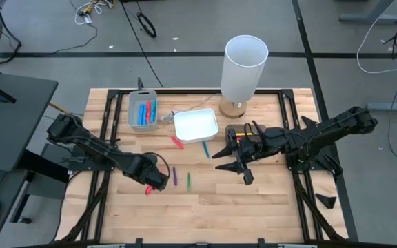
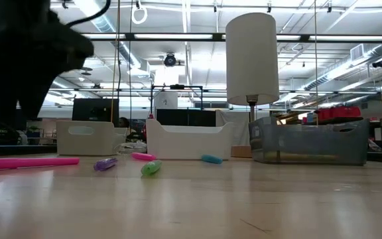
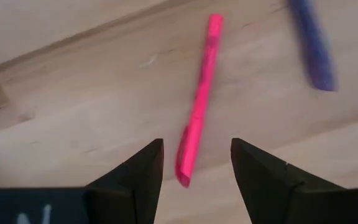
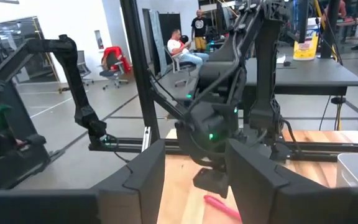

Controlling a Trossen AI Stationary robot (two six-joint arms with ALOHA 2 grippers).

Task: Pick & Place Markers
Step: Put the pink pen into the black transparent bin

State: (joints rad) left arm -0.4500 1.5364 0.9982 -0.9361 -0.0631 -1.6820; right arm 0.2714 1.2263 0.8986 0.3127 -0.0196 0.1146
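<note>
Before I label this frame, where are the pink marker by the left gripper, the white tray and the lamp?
pink marker (image 3: 199,106): left wrist view, mid-barrel.
white tray (image 1: 196,125): high view, its floor.
lamp (image 1: 244,67): high view, shade's side.

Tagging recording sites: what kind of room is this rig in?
Most likely an open-plan robotics lab or workshop: exposed ceiling ducts with strip lights, another robot arm on a neighbouring frame, and people seated at work tables behind.

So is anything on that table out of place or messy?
Several markers lie loose on the wood: a pink marker under the open left gripper, a purple one, a green one. Others already sit in the grey tray.
</note>
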